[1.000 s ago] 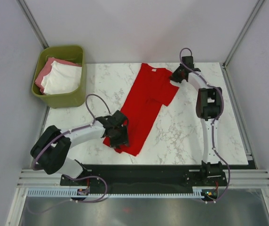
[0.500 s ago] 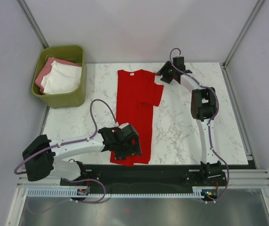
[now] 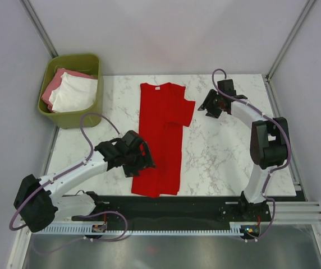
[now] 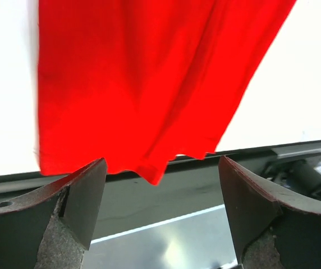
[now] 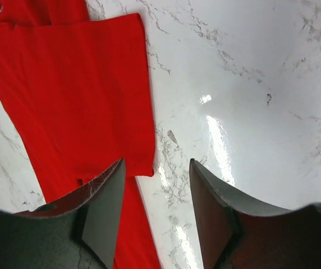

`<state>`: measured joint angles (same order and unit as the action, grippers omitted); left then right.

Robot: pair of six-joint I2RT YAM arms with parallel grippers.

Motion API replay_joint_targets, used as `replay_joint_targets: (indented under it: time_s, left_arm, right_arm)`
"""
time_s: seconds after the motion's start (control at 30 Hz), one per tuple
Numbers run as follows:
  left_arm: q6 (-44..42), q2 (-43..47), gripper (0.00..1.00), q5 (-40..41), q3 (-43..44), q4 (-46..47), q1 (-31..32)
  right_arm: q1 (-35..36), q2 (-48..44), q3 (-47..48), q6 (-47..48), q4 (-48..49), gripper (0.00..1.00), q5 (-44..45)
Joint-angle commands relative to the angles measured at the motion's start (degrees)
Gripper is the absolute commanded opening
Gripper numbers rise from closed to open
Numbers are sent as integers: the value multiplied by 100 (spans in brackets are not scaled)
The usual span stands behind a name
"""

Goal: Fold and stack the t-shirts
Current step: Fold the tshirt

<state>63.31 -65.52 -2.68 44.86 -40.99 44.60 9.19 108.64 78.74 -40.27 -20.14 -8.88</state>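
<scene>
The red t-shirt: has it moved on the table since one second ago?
Yes. The red t-shirt lay slanted; now it lies straight, its collar nearer the green bin, its hem at the near edge of the table.

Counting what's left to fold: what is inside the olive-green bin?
A white t-shirt lies over a pink t-shirt in the bin; anything beneath them is hidden.

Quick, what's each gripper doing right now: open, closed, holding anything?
Left gripper: open, holding nothing, by the red shirt's near hem.
Right gripper: open, holding nothing, beside the shirt's sleeve.
</scene>
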Motion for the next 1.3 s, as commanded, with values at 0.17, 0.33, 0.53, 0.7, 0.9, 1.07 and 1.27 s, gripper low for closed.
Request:
replay_joint_targets:
  time_s: [0.17,0.33,0.53,0.7,0.9,1.07,1.27]
  left_arm:
    - [-1286,-629,83,4,1024,-216,-127]
    - [-1558,-945,80,171,1603,-234,-144]
    - [-1602,-1174,77,162,1833,-251,-144]
    - [-1629,-1086,77,215,1702,-313,-144]
    - [-1629,-1095,77,241,1552,-330,-162]
    - [-1637,-1165,76,233,1561,-330,-162]
    - [-1655,-1192,76,224,1543,-331,-162]
  right_arm:
    - [294,1000,1106,-156,-130,54,554]
    - [364,1694,1915,-262,-315,53,853]
    - [425,2344,2636,-271,-403,52,1073]
    - [487,2784,3138,-210,-614,47,1319]
    - [601,3058,3534,-60,-807,34,1425]
    - [654,2909,3499,98,-798,8,1600]
    - [742,2514,3447,142,-798,0,1837]
